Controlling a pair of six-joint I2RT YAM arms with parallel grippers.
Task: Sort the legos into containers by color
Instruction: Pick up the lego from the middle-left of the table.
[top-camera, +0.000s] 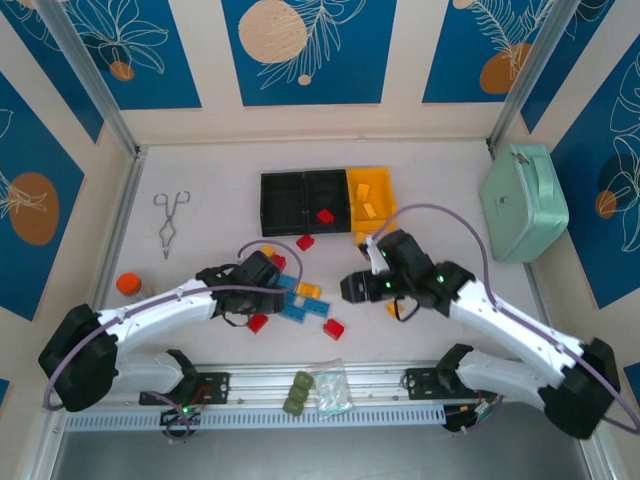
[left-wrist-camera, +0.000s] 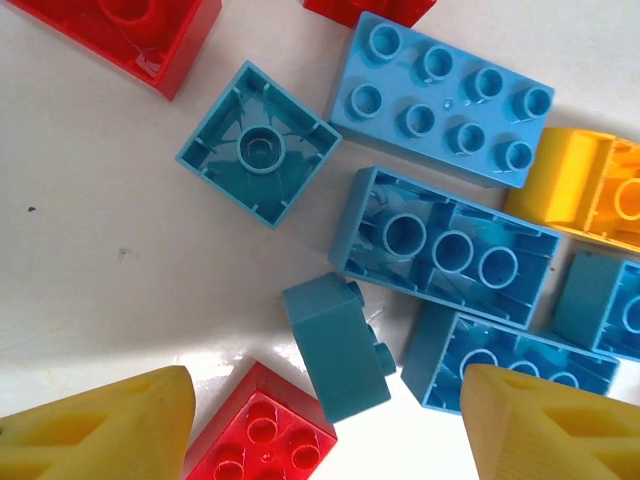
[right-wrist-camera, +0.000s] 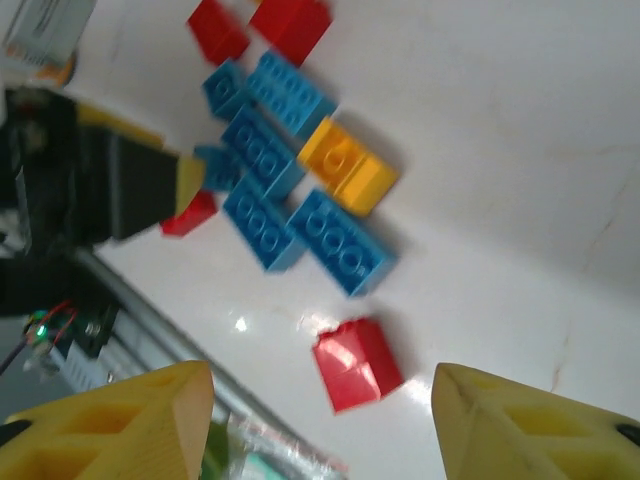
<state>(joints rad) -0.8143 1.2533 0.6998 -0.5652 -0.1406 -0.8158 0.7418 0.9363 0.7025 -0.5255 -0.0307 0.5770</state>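
The legos (top-camera: 297, 298) lie heaped at table centre, mostly blue. A yellow-orange brick (top-camera: 309, 290) sits on the pile's 1 o'clock edge, and red ones lie round the rim. From the pile, the containers (top-camera: 303, 203) sit at 12 o'clock: two black bins and a yellow bin (top-camera: 372, 190) in one row. There's a red brick (top-camera: 324, 215) inside the middle one and yellow bricks (top-camera: 366, 208) in the yellow one. A stray red brick (top-camera: 305, 242) lies on the table just short of the bins.

The left gripper (left-wrist-camera: 328, 385) hangs right over the heap, jaws wide and empty. A small teal brick (left-wrist-camera: 338, 345) lies on its side between the fingertips. The right gripper (right-wrist-camera: 322, 370) hovers at the pile's 3 o'clock, jaws apart, nothing held, with a lone red brick (right-wrist-camera: 357, 362) on the table below the gap.

Further out, a mint-green case (top-camera: 523, 200) sits at 2 o'clock, metal tongs (top-camera: 170, 222) at 10 and an orange disc (top-camera: 129, 284) at 9. An olive-green lumpy item (top-camera: 297, 393) and a clear bag (top-camera: 333, 390) lie at 6, on the rail.
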